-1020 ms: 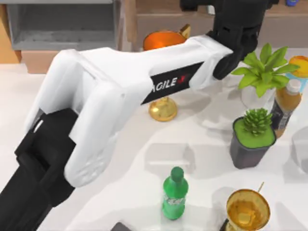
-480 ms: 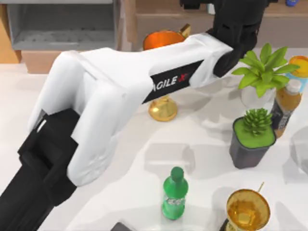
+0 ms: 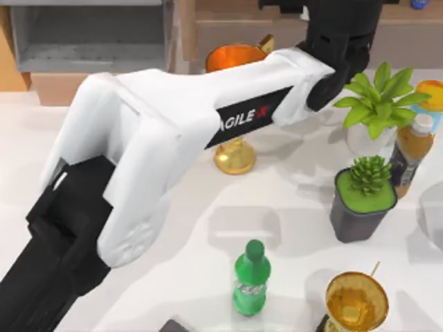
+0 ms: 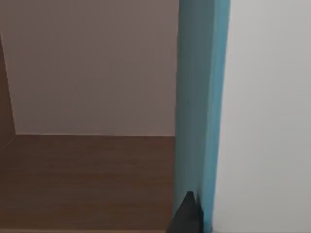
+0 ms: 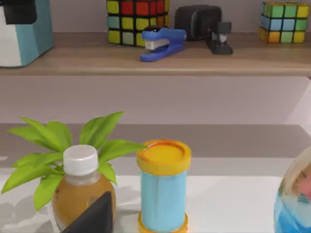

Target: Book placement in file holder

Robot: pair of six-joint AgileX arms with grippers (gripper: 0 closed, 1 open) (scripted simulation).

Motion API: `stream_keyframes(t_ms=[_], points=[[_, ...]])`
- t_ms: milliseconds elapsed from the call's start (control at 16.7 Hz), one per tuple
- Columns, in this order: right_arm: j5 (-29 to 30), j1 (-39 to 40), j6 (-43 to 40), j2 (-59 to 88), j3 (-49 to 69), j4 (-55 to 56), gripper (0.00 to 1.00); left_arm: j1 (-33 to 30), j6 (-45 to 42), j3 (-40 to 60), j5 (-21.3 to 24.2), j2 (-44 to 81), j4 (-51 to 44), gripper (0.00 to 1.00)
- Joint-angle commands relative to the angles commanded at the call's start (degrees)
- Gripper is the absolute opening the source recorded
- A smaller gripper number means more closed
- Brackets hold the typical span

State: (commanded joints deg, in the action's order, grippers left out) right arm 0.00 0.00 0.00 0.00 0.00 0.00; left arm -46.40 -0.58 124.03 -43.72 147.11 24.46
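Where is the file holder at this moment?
The file holder stands at the far left of the table in the top view, beyond the left arm and left of the orange-bowled trophy.

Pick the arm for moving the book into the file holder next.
Left. The left gripper is at the book on the wooden shelf, and the file holder sits at the top view's left. The right gripper hangs by the bottle.

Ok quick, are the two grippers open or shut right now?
Left gripper: shut, holding the book.
Right gripper: cannot be told.
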Motion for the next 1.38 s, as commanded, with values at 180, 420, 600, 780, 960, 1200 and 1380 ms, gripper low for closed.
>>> stream_keyframes(t_ms=[180,420,600,780,960,1200,1380], points=[[0.0,0.0,0.0,0.0,0.0,0.0,1.00,0.0,0.0,0.0,0.0,0.0,0.0,0.00],[0.0,0.0,0.0,0.0,0.0,0.0,1.00,0.0,0.0,0.0,0.0,0.0,0.0,0.00],[0.0,0.0,0.0,0.0,0.0,0.0,1.00,0.0,0.0,0.0,0.0,0.0,0.0,0.00],[0.0,0.0,0.0,0.0,0.0,0.0,1.00,-0.3,-0.1,0.6,0.0,-0.2,-0.7,0.00],[0.0,0.0,0.0,0.0,0.0,0.0,1.00,-0.3,-0.1,2.0,0.0,-0.7,-2.7,0.00],[0.0,0.0,0.0,0.0,0.0,0.0,1.00,-0.3,-0.2,2.0,-0.1,-0.5,-2.7,0.00],[0.0,0.0,0.0,0.0,0.0,0.0,1.00,-0.2,-1.6,0.4,1.0,-2.0,-2.6,0.00]])
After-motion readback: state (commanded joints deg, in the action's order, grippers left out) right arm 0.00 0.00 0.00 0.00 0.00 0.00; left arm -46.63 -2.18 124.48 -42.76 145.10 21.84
